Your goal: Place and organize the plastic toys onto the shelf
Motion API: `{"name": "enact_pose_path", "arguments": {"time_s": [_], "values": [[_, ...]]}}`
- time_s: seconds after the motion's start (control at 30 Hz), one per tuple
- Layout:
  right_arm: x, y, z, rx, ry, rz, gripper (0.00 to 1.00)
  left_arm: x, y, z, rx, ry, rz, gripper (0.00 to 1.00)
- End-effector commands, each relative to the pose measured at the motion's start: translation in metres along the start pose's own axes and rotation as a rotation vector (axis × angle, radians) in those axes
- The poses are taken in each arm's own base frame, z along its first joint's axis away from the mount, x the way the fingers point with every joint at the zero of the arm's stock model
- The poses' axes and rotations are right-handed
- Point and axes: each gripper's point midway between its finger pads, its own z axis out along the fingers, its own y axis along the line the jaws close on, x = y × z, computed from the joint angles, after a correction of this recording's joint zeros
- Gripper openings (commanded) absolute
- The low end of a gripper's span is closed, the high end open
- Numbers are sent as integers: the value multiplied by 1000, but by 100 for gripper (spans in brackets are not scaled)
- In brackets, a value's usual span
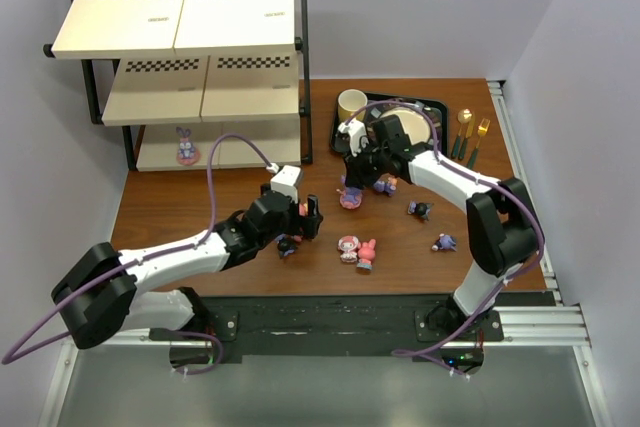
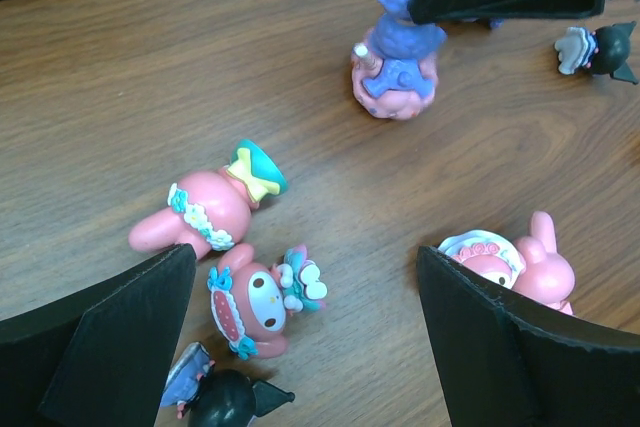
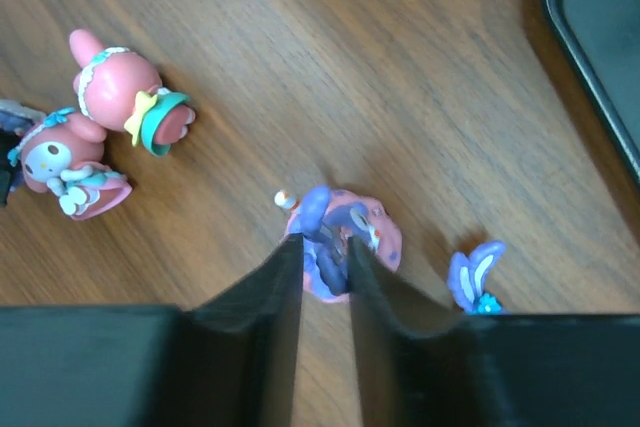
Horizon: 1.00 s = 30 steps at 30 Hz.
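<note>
The purple bunny (image 3: 340, 222) sits on a round pink base dotted with spots, long ears up, a small white-tipped piece sticking out at its side, and it's right between the right gripper (image 3: 325, 242) fingers. Those two black fingers (image 3: 285, 287) are drawn in to a thin slot and close on the figure's ears, the base on the wooden table (image 3: 420, 77). Just outside one finger a second purple figurine (image 3: 475, 282) shows only ears, and beyond that the black tray (image 3: 600, 47) edge. Over to the left gripper (image 2: 305, 257): spread wide and holding nothing. Lying between its fingers is a pink bunny in a red bonnet (image 2: 255, 302) with teal bows, and a dark figurine (image 2: 225, 402) sits deeper in, toward the palm. Just past the fingertips lies a pink bunny with a yellow-and-teal bow (image 2: 205, 207), and a white-bonneted pink bunny (image 2: 520, 262) peeks over the other finger. The shelf (image 1: 200, 57) stands well beyond both grippers, one lone purple toy (image 1: 186, 145) on its bottom board.
</note>
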Motion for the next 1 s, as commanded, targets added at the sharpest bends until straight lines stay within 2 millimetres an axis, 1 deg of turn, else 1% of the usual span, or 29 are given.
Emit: {"name": "enact_pose_path", "arguments": {"time_s": [0.0, 0.03, 0.1, 0.13, 0.2, 0.23, 0.27, 0.3, 0.33, 0.37, 0.4, 0.43, 0.47, 0.5, 0.53, 0.57, 0.6, 0.63, 0.7, 0.73, 0.8, 0.83, 0.9, 0.97], "values": [[-16, 8, -9, -32, -59, -16, 16, 0, -5, 2, 29, -7, 0, 96], [-17, 10, -12, -28, -69, -10, 11, 1, -5, 3, 29, -4, 0, 96], [-20, 8, -17, 10, -93, 52, 4, 0, -7, 3, 33, -8, 0, 96], [-28, 8, -21, 25, -131, 68, 0, 0, -7, 2, 35, -9, -1, 96], [-31, 4, -33, 122, -175, 190, 0, -1, -12, 2, 47, -16, 1, 96], [-28, 3, -37, 161, -189, 230, 0, 0, -13, 2, 51, -19, 2, 96], [-36, 5, -49, 201, -237, 311, 0, -2, -18, 2, 61, -31, 3, 96], [-36, -1, -56, 284, -259, 363, 0, -4, -20, 2, 67, -38, 3, 96], [-27, -2, -58, 318, -266, 429, 0, -6, -24, 2, 79, -51, 3, 96], [-35, 5, -69, 317, -324, 523, 0, -6, -30, 1, 92, -58, 5, 96], [-32, -2, -76, 387, -348, 578, 0, -7, -33, 0, 99, -66, 4, 96], [-23, 1, -78, 411, -340, 625, 0, -12, -39, 0, 114, -87, -8, 96], [-23, 5, -81, 416, -365, 692, 0, -12, -44, -2, 124, -94, -14, 96], [-26, 13, -88, 417, -392, 714, 0, -14, -48, -2, 134, -104, -26, 96], [-20, 13, -89, 445, -405, 746, 0, -18, -55, -4, 155, -122, -67, 96], [-20, 16, -91, 446, -430, 796, 0, -20, -58, -5, 167, -128, -90, 96], [-20, 22, -96, 448, -448, 816, 0, -22, -59, -5, 170, -137, -115, 96], [-14, 20, -98, 476, -462, 844, 0, -23, -61, -6, 171, -141, -177, 96], [-15, 25, -100, 455, -500, 911, 0, -29, -57, -7, 149, -170, -261, 96], [-11, 28, -103, 446, -516, 933, 0, -30, -57, -8, 155, -186, -336, 95], [-14, 35, -105, 412, -548, 981, 0, -34, -56, -10, 160, -216, -415, 94], [-13, 38, -107, 400, -561, 993, 0, -35, -57, -11, 177, -233, -485, 93], [-19, 45, -108, 361, -591, 1018, 0, -35, -58, -9, 189, -236, -556, 91], [-21, 52, -110, 331, -610, 1030, 0, -37, -64, -7, 215, -239, -585, 91]]}}
